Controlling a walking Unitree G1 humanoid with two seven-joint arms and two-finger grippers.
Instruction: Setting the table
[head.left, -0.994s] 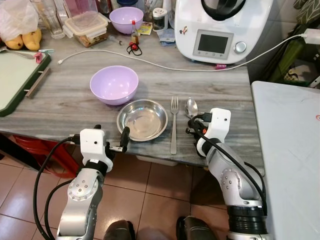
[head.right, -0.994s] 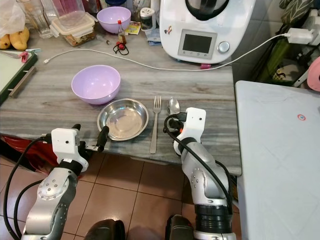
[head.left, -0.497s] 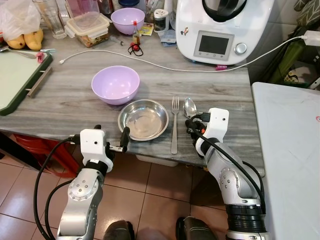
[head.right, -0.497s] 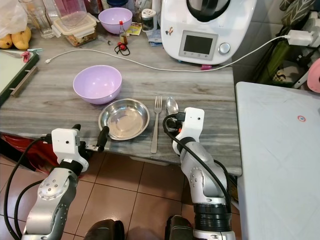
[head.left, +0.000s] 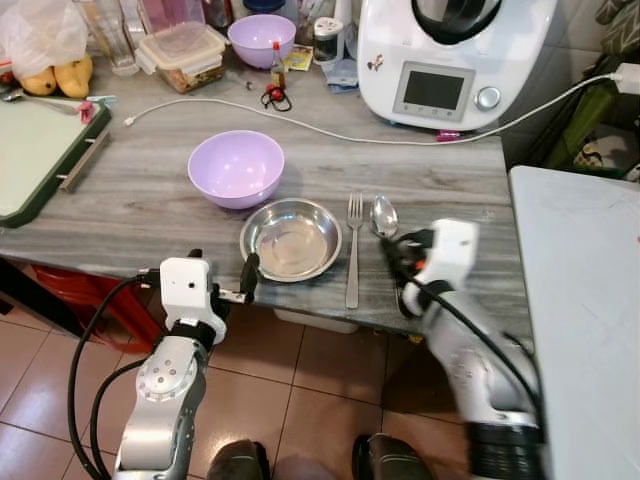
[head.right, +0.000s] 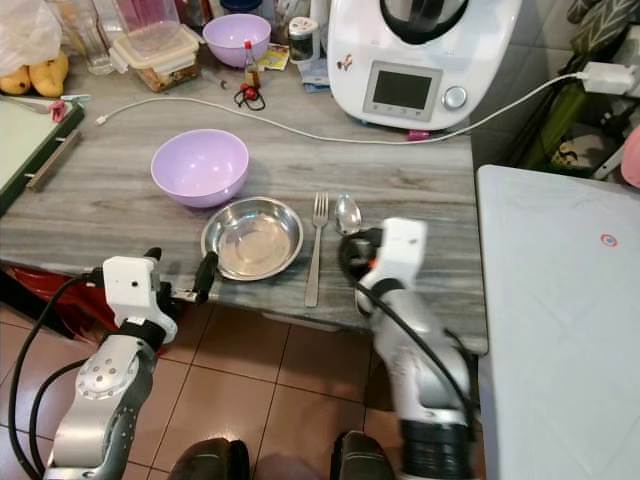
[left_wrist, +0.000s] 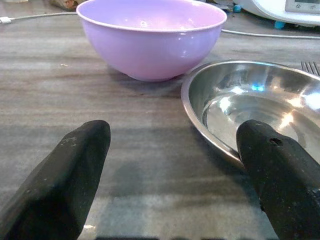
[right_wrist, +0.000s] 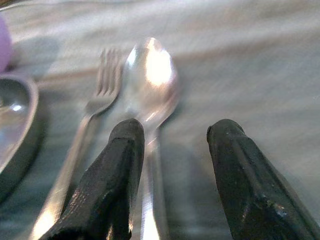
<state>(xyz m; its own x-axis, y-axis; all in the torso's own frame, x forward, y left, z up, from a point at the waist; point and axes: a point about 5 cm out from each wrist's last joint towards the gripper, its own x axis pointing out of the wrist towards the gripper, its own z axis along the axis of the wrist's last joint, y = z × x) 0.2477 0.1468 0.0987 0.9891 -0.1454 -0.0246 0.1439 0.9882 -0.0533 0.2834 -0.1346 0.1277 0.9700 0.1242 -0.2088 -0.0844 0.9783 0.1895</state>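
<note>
Grey wood-grain table (head.left: 120, 200) is carrying the setting near its front edge: steel plate (head.left: 291, 239), w/ fork (head.left: 352, 250) lying just right of it and spoon (head.left: 383, 216) just right of the fork, both pointing away from the robot. Lilac bowl (head.left: 236, 168) is sitting just behind-left of the plate, close to its rim.

Right gripper (right_wrist: 170, 165) is hovering over the spoon handle at the table's front edge; head views are showing this arm blurred, fingers hard to read there. Right wrist view is giving what they can't: fingers (right_wrist: 116, 170) spread apart, released, w/ the spoon handle running between them, left one close over it; contact can't be told. Fork alongside, plate rim at the edge.

Left gripper (head.left: 247, 280) is sitting at the front edge, by the plate's near-left rim. Left wrist view is showing its two fingers (left_wrist: 70, 170) wide apart, holding nothing; one tip is overlapping the plate rim in the picture, touching or not – can't tell. Bowl is standing behind.

Further back, head views are showing a white kitchen machine (head.left: 450, 55) w/ a white cable (head.left: 300, 122) trailing across the table, a second lilac bowl (head.left: 260, 38), a lidded food box (head.left: 182, 55), bananas (head.left: 55, 78) and a green board (head.left: 40, 150) at far left.
</note>
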